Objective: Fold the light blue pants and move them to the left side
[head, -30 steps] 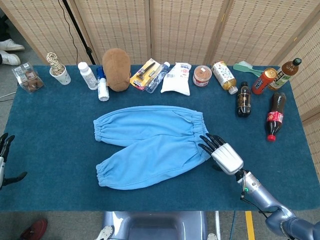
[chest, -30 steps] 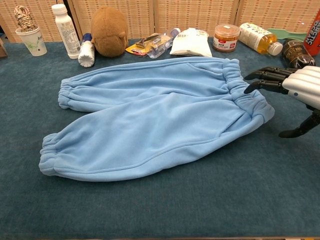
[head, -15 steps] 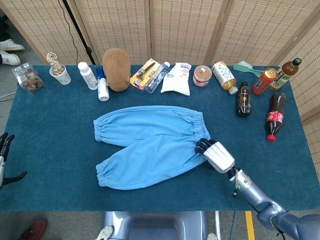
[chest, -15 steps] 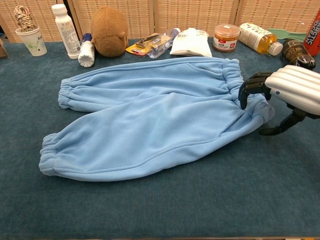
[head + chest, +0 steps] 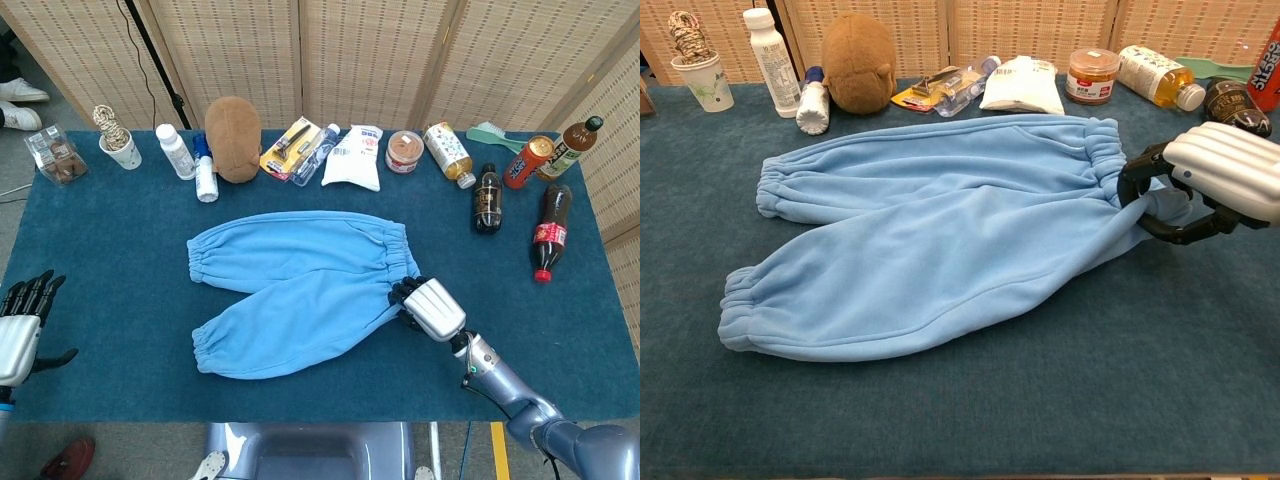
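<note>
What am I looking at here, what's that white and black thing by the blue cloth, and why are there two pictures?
It is a two-armed robot with mechanical hands, seen through its own cameras: one on its head looking down, one on its chest looking across a table with a dark blue cover. The white and black thing is its right hand, whose fingers and thumb have closed on the waistband corner of the light blue pants, which otherwise lie flat. Its left hand hovers empty at the table's left edge, fingers apart. Along the far edge stands a row of bottles, a brown plush toy, a jar and some packets.
</note>
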